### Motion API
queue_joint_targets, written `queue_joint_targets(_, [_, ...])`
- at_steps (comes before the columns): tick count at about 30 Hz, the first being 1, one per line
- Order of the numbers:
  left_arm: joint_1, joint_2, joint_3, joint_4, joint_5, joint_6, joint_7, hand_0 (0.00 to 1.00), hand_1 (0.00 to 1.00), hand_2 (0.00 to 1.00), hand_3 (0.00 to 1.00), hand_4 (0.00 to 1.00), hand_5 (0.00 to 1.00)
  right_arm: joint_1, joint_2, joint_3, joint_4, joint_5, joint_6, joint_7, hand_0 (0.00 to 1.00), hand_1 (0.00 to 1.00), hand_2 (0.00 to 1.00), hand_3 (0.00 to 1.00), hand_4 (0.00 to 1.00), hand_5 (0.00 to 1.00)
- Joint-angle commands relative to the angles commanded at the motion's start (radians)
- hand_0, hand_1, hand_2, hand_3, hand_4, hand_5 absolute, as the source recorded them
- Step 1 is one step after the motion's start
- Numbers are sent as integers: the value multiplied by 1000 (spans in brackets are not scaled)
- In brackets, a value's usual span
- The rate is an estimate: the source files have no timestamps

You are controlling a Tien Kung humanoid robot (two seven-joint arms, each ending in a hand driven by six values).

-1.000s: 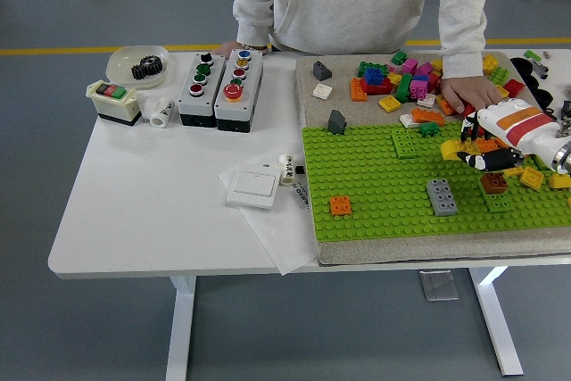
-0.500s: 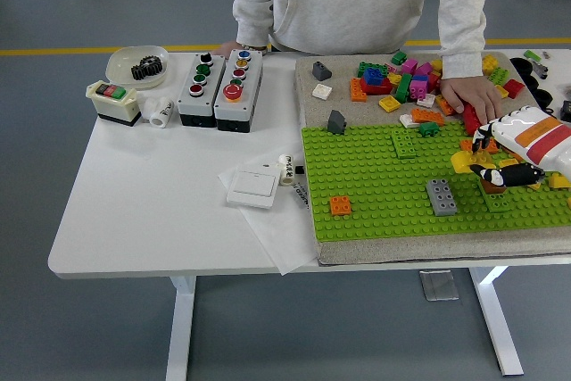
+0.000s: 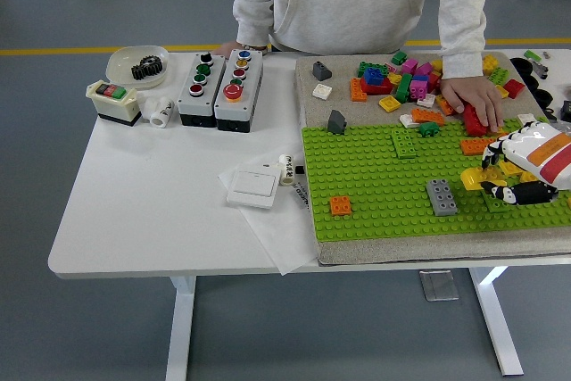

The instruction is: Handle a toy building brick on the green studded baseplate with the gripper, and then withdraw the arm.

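**Right hand at baseplate's right edge, yellow brick in fingertips**

A yellow brick [image 3: 474,177] is held above the green baseplate [image 3: 375,194] near its right side, between the fingertips of the right hand [image 3: 516,171]. The fingers are curled downward; they clamp the yellow brick. A grey brick [image 3: 441,196] stands to the left of the yellow one, an orange brick [image 3: 340,205] further left. Behind the baseplate lies a pile of loose bricks [image 3: 393,79]. A person's hand [image 3: 473,97] rests on that pile at the table's far side.
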Motion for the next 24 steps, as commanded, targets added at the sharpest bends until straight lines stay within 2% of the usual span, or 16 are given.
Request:
queue_joint_targets(5, [1,-1,-3,0,5,-1,2,800,820,798,646,710,611,-16,3,-6,-26,13,-24,18,326,448,513,504,661,343])
queue_joint_targets(17, [5,-5,3,-1,5,-6,8,797,818,797,645,709,615,-47,39,2,-145,15,-161,108,324,452,515,504,655,333])
queue_joint_targets(24, [8,-5,1,-2,13,-9,13,796,817,796,644,708,615,-68,53,13,-168,15,-197,124,334,455,517,507,656,330])
